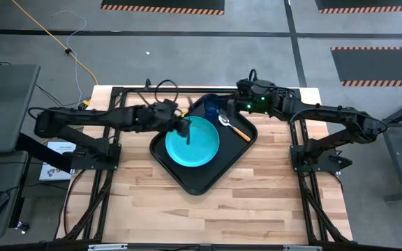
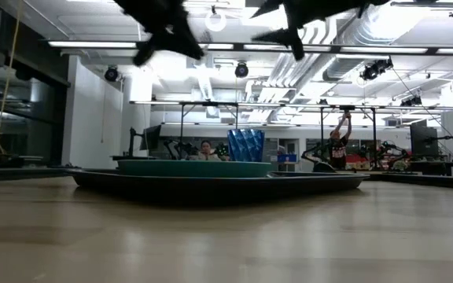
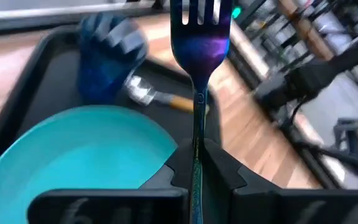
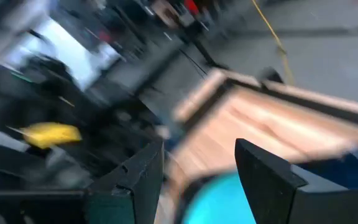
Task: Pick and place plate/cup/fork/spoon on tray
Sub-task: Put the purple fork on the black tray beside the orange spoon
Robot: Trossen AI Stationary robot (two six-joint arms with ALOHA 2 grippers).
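The black tray lies at the table's middle, turned cornerwise. On it lie the turquoise plate, the dark-blue cup at the far corner, and the orange-handled spoon right of the plate. My left gripper is above the plate's far edge, shut on the blue fork. My right gripper hovers open and empty just right of the cup, above the tray's far right rim. In the low view the plate and cup sit on the tray, with both grippers high above. My left gripper pinches the fork's handle between its two fingers. The fork lies crosswise to the fingers, and its tines stick out to one side of them. It is lifted clear above the plate and tray.
Bare wooden table lies around the tray, mostly toward the near edge. The arm frames stand at the table's left and right sides. People and other work stations show in the room beyond the table.
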